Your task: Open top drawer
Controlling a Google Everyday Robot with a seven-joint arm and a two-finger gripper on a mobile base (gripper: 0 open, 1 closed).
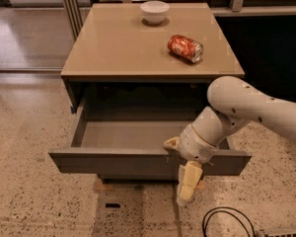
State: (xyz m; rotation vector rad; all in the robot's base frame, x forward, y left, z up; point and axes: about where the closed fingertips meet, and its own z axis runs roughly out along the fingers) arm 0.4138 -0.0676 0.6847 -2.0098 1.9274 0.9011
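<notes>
Now my gripper (183, 172) straddles the front of the top drawer (113, 162) right of centre. It runs crosswise, pulled well out from under the cabinet (133, 48); any further pull goes straight away from the cabinet.

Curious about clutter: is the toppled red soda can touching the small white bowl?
Apart. The camera view shows bare tabletop between the red soda can and the white bowl. The gripper is at the front of the dark grey top drawer.
</notes>
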